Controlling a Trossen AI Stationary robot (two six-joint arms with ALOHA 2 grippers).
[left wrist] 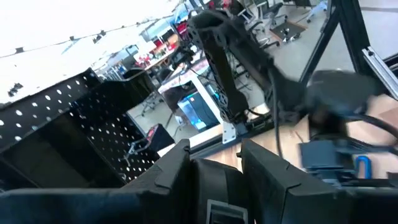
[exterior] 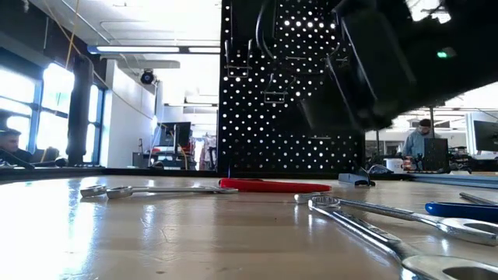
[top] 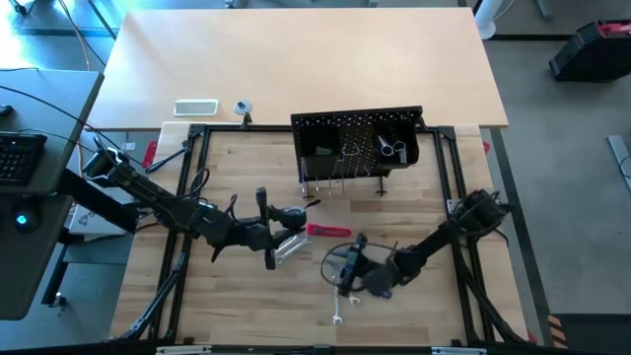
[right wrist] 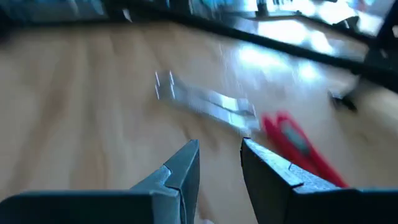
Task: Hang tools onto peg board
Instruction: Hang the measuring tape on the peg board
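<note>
The black peg board (top: pixel 355 148) stands upright at the table's far middle, and some tools hang on it (top: pixel 389 148). It fills the middle of the background of the low view (exterior: pixel 288 93). The red-handled tool (top: pixel 328 231) lies flat on the table in front of it, beside slim silver wrenches (top: pixel 288 247). Both also show in the right wrist view: the wrenches (right wrist: pixel 205 102) and the red tool (right wrist: pixel 298 146). A small wrench (top: pixel 338 314) lies nearer the front. A blue-ended key (exterior: pixel 459 208) lies on the table. My left gripper (left wrist: pixel 214 158) is partly closed on something, left of the red tool (top: pixel 294 213). My right gripper (right wrist: pixel 221 155) is open and empty, just above the table near the red tool (top: pixel 342 268).
A black tubular frame (top: pixel 197 133) borders the work area. A white tray (top: pixel 195 106) and a small round object (top: pixel 242 106) sit on the far table behind it. More silver wrenches (exterior: pixel 373 225) lie close to the low camera. People sit in the room beyond (exterior: pixel 420 140).
</note>
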